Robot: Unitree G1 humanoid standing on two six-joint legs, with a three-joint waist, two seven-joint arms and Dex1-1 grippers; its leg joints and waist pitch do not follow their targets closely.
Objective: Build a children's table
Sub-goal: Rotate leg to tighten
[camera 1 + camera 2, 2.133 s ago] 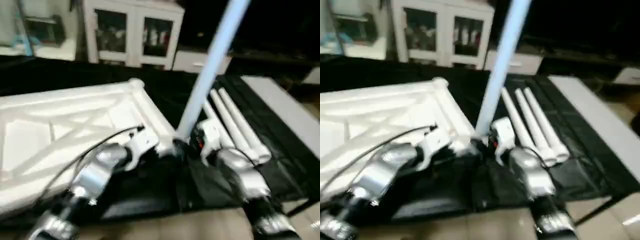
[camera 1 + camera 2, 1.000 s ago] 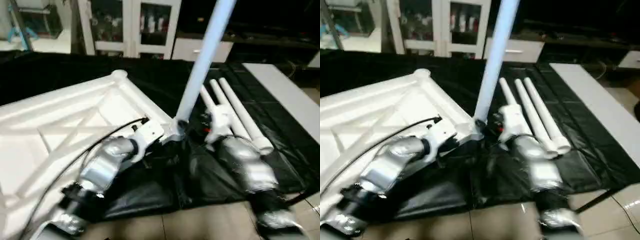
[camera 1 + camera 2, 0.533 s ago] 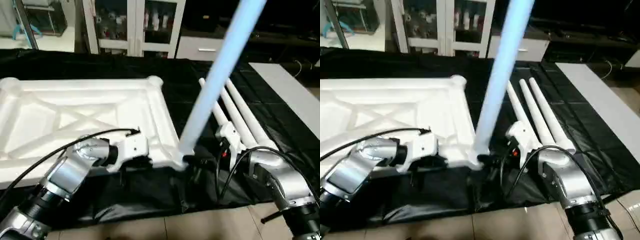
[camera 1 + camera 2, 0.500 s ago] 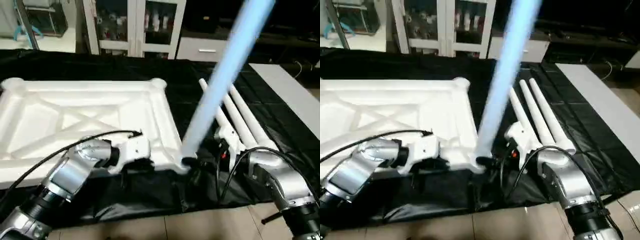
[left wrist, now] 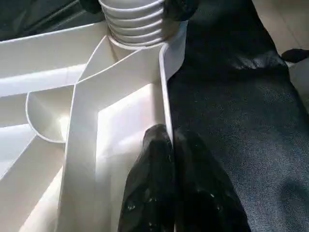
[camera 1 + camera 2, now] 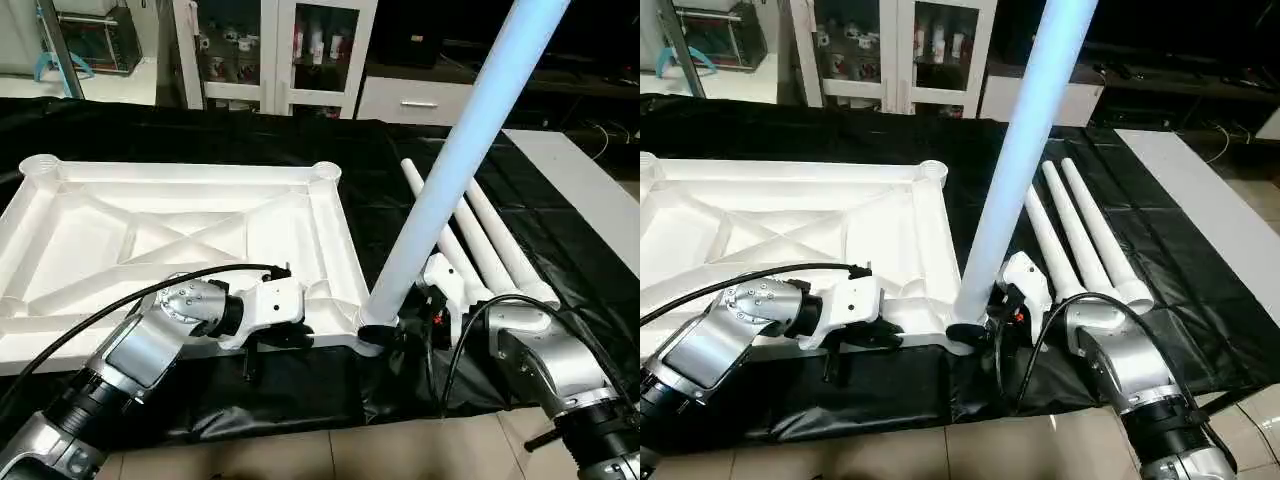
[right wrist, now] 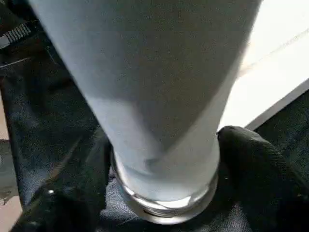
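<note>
The right gripper (image 7: 164,193) has its black fingers (image 7: 256,159) spread around the foot of an upright leg (image 6: 450,170) seated in the near right corner socket (image 6: 372,335) of the upside-down table top (image 6: 180,240). The left gripper (image 5: 169,145), fingers pressed together, rests on the top's near rim beside that socket. Three spare legs (image 6: 1080,240) lie beyond on black cloth (image 6: 560,250). No writing is readable.

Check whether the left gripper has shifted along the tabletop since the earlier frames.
No. The left gripper is still at the same place on the tabletop's near rim, near the upright leg's base, where it was earlier.
</note>
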